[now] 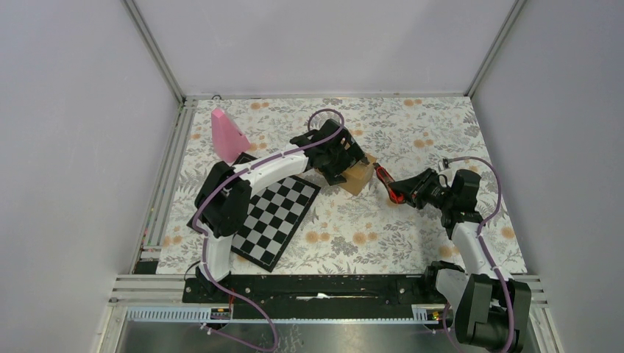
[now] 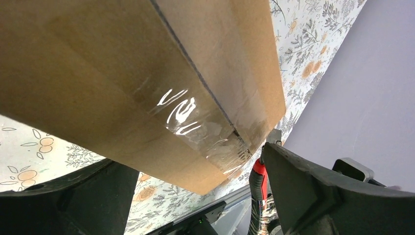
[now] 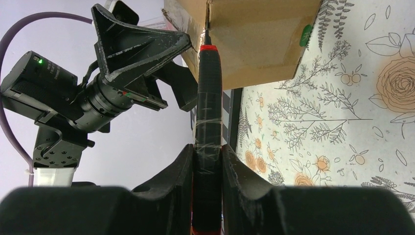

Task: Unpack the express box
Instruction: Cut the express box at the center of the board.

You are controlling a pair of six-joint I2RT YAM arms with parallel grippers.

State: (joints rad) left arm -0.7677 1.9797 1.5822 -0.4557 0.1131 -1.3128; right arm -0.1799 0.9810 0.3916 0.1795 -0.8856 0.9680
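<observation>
Brown cardboard, the box (image 1: 359,178) sits on the flowered worktop (image 1: 412,132) near its middle, just right of the chessboard's (image 1: 276,217) far corner and well clear of the pink cone (image 1: 228,136) at the back left. It lies between the two arms, with the left tool (image 1: 337,163) on its left and far side and the right tool (image 1: 403,193) just off its right side.

The left tool's jaws stand wide apart over the box. In the left wrist view the carton fills the upper frame, with one dark finger (image 2: 73,200) under its lower left and the other at the lower right. A strip of clear tape (image 2: 195,122) glints along the seam that runs toward its near corner. Whether the fingers press on the cardboard I cannot tell.

The right tool is clamped on a cutter (image 3: 208,98) with a black handle and a red collar. Its two pads pinch the handle low down, and the shaft points straight away from the wrist toward the box. In the right wrist view the cutter's thin tip meets the box at a dark upright edge on the near face, left of the small green mark (image 3: 306,34). Whether the tip has gone into the cardboard cannot be made out.

From above, the cutter lies slantwise with its tip at the box's right corner and the right tool behind it, down and to the right.
</observation>
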